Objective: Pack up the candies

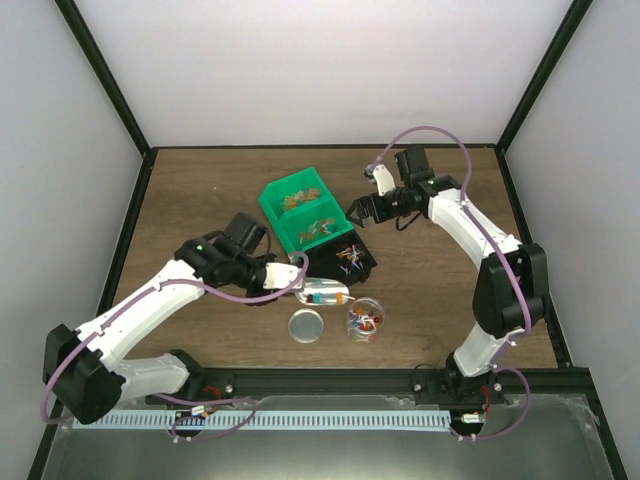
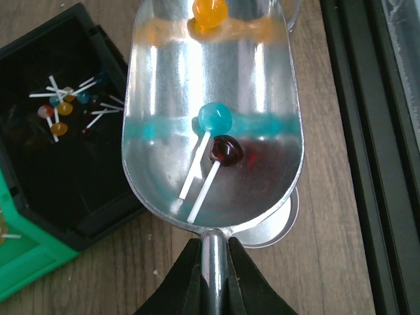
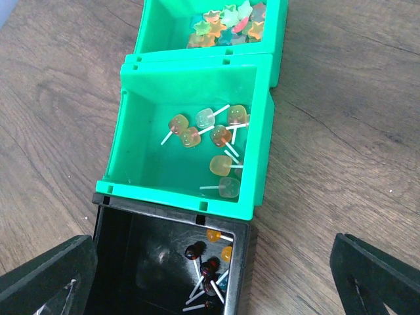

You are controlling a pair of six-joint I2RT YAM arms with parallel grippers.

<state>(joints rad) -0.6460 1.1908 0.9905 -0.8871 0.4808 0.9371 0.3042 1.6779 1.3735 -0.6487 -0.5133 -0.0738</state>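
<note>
My left gripper (image 1: 291,278) is shut on the handle of a metal scoop (image 1: 322,293), held level well above the table. In the left wrist view the scoop (image 2: 213,85) carries three small lollipop candies: orange (image 2: 209,12), blue (image 2: 214,118) and dark red (image 2: 226,150). A clear cup (image 1: 364,320) with mixed candies stands just right of the scoop's tip. More candies (image 3: 209,269) lie in the black bin (image 3: 111,262). My right gripper (image 1: 362,210) is open and empty, hovering just right of the green bins; its fingers (image 3: 46,275) frame the black bin.
Two joined green bins (image 1: 300,212) sit behind the black bin (image 1: 356,258); one holds square lollipops (image 3: 210,141), the other star candies (image 3: 226,23). A round metal lid (image 1: 306,325) lies in front of the scoop. A black rail (image 2: 367,131) runs along the near table edge.
</note>
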